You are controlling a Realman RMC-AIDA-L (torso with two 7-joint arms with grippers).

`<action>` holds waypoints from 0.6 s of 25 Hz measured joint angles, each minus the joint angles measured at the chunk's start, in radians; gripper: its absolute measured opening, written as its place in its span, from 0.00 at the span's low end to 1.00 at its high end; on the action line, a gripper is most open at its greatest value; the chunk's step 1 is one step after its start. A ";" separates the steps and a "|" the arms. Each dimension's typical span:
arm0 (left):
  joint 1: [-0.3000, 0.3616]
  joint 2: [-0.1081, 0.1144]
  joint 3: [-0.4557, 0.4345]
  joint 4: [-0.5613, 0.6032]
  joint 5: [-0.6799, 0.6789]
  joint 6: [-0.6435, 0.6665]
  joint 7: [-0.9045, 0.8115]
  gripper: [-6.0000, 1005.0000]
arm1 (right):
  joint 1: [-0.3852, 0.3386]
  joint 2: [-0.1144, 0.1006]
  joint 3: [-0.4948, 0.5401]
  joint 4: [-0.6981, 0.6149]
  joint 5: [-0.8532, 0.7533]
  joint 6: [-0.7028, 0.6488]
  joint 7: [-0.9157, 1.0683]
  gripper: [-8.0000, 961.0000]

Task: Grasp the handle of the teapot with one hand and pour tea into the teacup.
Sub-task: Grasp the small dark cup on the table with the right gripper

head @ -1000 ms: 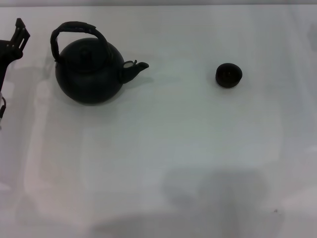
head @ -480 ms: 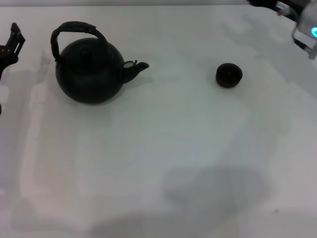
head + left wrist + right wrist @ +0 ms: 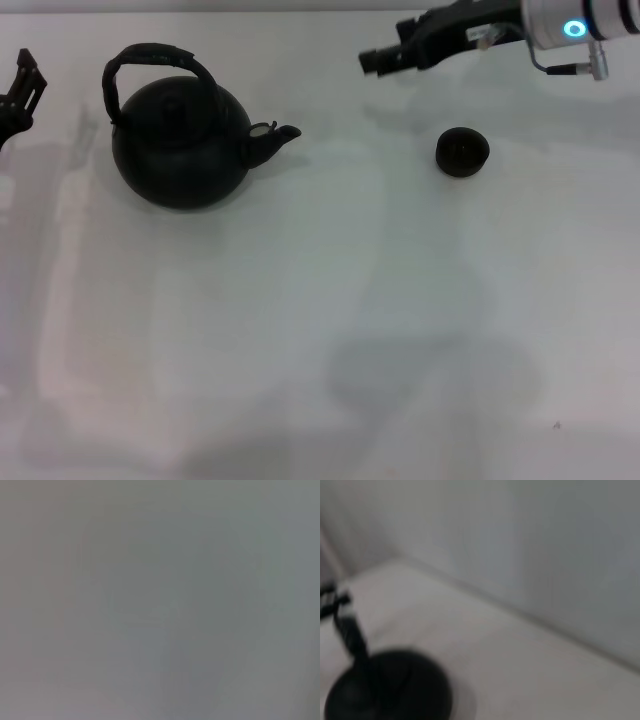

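The matte-black teapot point(image 3: 180, 145) stands at the back left of the white table, spout pointing right, with its arched handle point(image 3: 152, 58) rising over the lid. The small dark teacup point(image 3: 462, 152) sits to the right. My right gripper point(image 3: 368, 62) reaches in from the upper right, above the table behind the teacup, its tip pointing left toward the teapot. My left gripper point(image 3: 22, 85) stays at the left edge, left of the teapot. The right wrist view shows the teapot point(image 3: 387, 692) blurred. The left wrist view shows only grey.
The white table point(image 3: 320, 330) spreads wide in front of the teapot and teacup. A pale wall meets the table's back edge point(image 3: 520, 612) in the right wrist view.
My right arm has swung in from the upper right corner to above and behind the teacup, reaching left. The left gripper has drifted slightly left. Teapot and teacup have not moved.
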 joint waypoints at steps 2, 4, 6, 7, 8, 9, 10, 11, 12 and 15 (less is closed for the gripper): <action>0.002 0.000 0.000 0.000 0.000 0.000 0.000 0.88 | 0.034 0.006 0.000 -0.014 -0.111 -0.012 0.065 0.86; 0.003 0.000 0.000 0.000 0.000 0.000 0.000 0.88 | 0.062 0.012 0.000 -0.025 -0.190 -0.021 0.113 0.85; 0.005 0.000 0.000 0.000 0.000 0.001 0.000 0.88 | 0.085 0.018 -0.001 -0.032 -0.255 -0.028 0.154 0.85; 0.006 0.000 0.000 0.000 0.000 0.001 0.000 0.88 | 0.096 0.021 -0.001 -0.033 -0.287 -0.031 0.171 0.85; 0.007 0.000 0.000 0.000 0.000 0.001 0.000 0.88 | 0.106 0.026 -0.001 -0.033 -0.320 -0.035 0.187 0.85; 0.007 0.000 0.000 0.000 0.000 0.001 0.000 0.88 | 0.117 0.030 -0.001 -0.033 -0.355 -0.040 0.205 0.85; 0.008 0.000 0.000 0.000 0.000 0.001 0.000 0.88 | 0.131 0.036 -0.001 -0.032 -0.404 -0.044 0.232 0.85; 0.008 0.000 0.000 0.000 0.000 0.001 0.000 0.88 | 0.138 0.041 -0.001 -0.030 -0.439 -0.048 0.250 0.85; 0.008 0.000 0.000 0.000 0.000 0.001 0.000 0.88 | 0.150 0.049 -0.001 -0.027 -0.487 -0.049 0.276 0.85; 0.008 0.000 0.000 0.000 0.000 0.001 0.000 0.88 | 0.170 0.083 0.001 -0.019 -0.675 -0.045 0.375 0.84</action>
